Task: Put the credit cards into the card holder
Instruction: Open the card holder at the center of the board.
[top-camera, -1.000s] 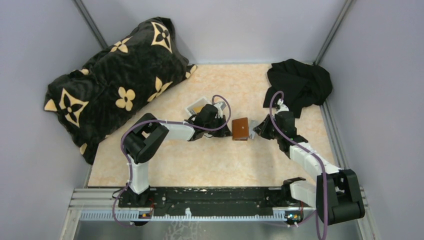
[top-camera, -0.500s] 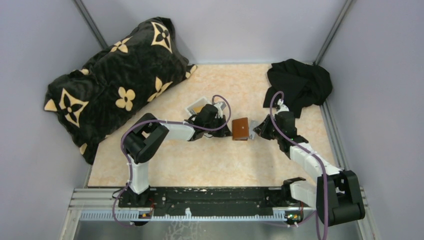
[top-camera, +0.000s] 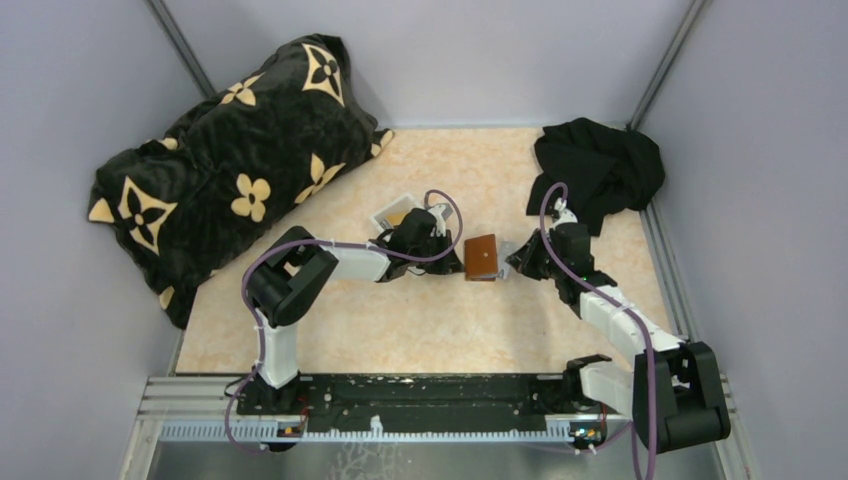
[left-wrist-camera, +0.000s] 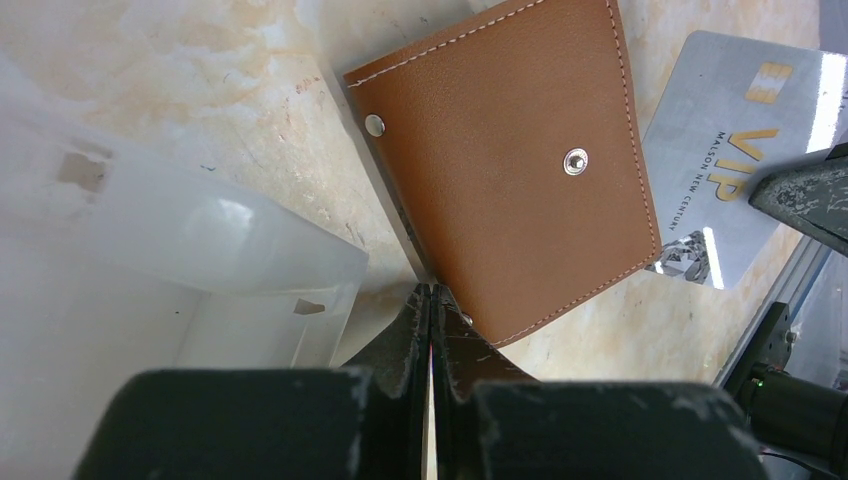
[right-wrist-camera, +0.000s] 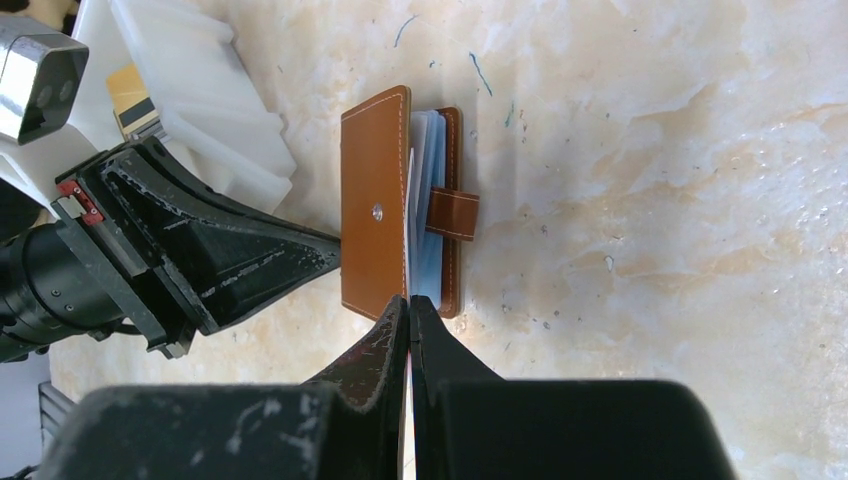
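Observation:
The brown leather card holder (top-camera: 481, 257) lies mid-table between both arms, its cover (right-wrist-camera: 375, 200) lifted off the pockets (right-wrist-camera: 428, 160). From the left, my left gripper (left-wrist-camera: 431, 292) is shut on the cover's edge. My right gripper (right-wrist-camera: 410, 300) comes from the right, shut on a silver credit card (left-wrist-camera: 735, 160) marked VIP. In the right wrist view the card is edge-on at the mouth of the card holder. A gold-tan credit card (right-wrist-camera: 130, 98) lies in the white tray.
The white plastic tray (top-camera: 392, 211) stands just behind my left gripper. A black pillow with gold flowers (top-camera: 230, 170) fills the back left. A black cloth (top-camera: 600, 168) is heaped at the back right, by the wall.
My left gripper's jaws are still shut on the cover's edge. Neither arm nor the card holder has visibly moved.

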